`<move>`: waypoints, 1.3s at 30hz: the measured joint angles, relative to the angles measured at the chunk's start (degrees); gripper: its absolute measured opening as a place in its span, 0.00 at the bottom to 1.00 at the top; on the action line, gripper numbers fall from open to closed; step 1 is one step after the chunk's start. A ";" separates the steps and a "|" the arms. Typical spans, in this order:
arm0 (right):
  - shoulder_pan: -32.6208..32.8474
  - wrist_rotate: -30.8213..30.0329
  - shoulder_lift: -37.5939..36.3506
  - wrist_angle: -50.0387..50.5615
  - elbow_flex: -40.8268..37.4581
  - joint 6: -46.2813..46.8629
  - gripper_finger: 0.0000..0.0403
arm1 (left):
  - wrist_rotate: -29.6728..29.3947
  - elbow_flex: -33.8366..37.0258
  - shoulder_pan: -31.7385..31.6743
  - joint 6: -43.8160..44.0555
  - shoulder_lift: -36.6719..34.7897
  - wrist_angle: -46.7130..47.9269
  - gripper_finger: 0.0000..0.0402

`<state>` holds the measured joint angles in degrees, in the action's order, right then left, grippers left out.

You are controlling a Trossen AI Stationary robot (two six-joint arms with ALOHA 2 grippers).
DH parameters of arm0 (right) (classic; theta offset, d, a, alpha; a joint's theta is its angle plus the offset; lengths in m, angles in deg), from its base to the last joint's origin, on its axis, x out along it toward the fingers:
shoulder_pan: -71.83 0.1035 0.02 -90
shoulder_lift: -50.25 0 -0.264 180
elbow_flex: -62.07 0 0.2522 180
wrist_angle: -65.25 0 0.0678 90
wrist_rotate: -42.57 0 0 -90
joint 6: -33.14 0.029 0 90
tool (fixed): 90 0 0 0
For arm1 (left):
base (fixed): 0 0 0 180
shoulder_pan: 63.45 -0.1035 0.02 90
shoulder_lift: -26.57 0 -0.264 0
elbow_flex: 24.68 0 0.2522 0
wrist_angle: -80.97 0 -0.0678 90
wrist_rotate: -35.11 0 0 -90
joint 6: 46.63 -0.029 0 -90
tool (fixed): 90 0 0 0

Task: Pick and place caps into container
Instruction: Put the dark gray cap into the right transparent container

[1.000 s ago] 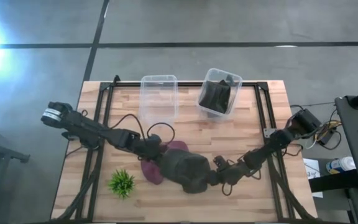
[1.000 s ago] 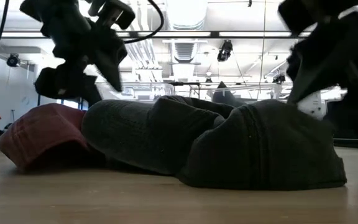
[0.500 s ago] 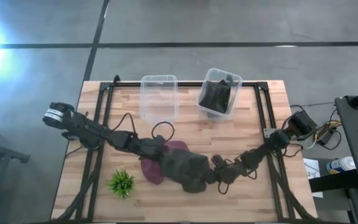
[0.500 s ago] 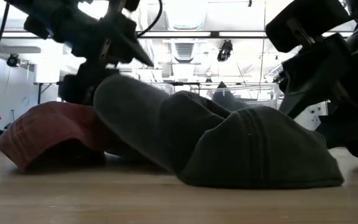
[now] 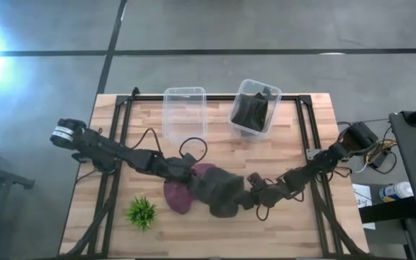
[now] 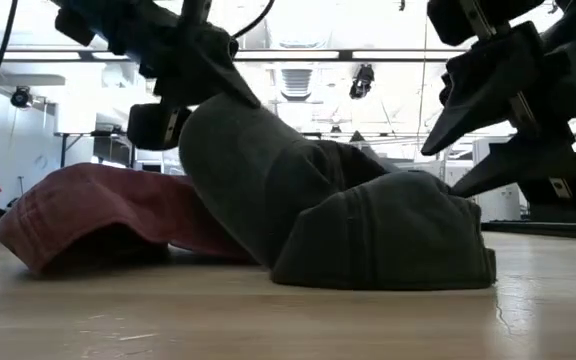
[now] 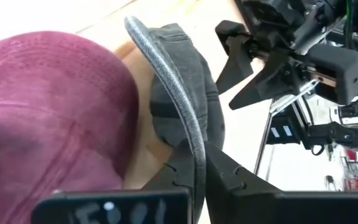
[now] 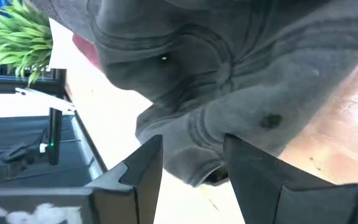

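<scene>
A dark grey cap point(image 5: 219, 191) lies at the table's near middle, partly on a maroon cap point(image 5: 178, 198). My left gripper point(image 5: 190, 175) is shut on the grey cap's brim, which stands raised in the low view point(image 6: 233, 140). My right gripper point(image 5: 253, 196) is open at the grey cap's right side, and the cap's edge point(image 8: 197, 155) shows between its fingers. Another dark cap lies inside the right clear container point(image 5: 253, 107). My left gripper pinches the grey cap's brim at its curved edge point(image 7: 196, 146) between its two fingers. They reach in from the table's left, slanting down. The brim is tilted up and the crown point(image 6: 388, 240) rests on the table. My right gripper: I cannot tell whether its fingers point(image 8: 143, 167) touch the cap.
An empty clear container point(image 5: 185, 112) stands at the far middle, left of the filled one. A small green plant point(image 5: 141, 211) sits near the front left. Black frame rails run along both sides of the wooden table point(image 5: 295, 152).
My left gripper has shut on the grey cap's brim and moved up. The brim has been raised and the cap has bunched up, its right edge drawn toward the table's left. The maroon cap has stayed where it was.
</scene>
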<state>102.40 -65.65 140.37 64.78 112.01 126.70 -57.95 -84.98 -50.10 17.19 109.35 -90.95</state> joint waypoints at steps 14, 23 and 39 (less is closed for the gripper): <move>2.81 -23.45 -34.95 21.71 0.07 -18.41 0.41 | -10.47 -31.86 -10.23 -21.92 -0.64 19.70 0.02; 4.35 -29.99 -51.78 33.59 0.09 -24.72 0.41 | -16.71 -51.08 -21.50 -35.13 9.31 23.17 0.02; 4.45 -26.94 -53.00 35.52 0.07 -23.94 0.37 | -1.30 -84.80 -30.85 -27.38 38.31 45.35 0.02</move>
<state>106.85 -92.59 87.37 100.30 112.08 102.76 -59.24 -169.78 -80.95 -10.19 147.66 -45.60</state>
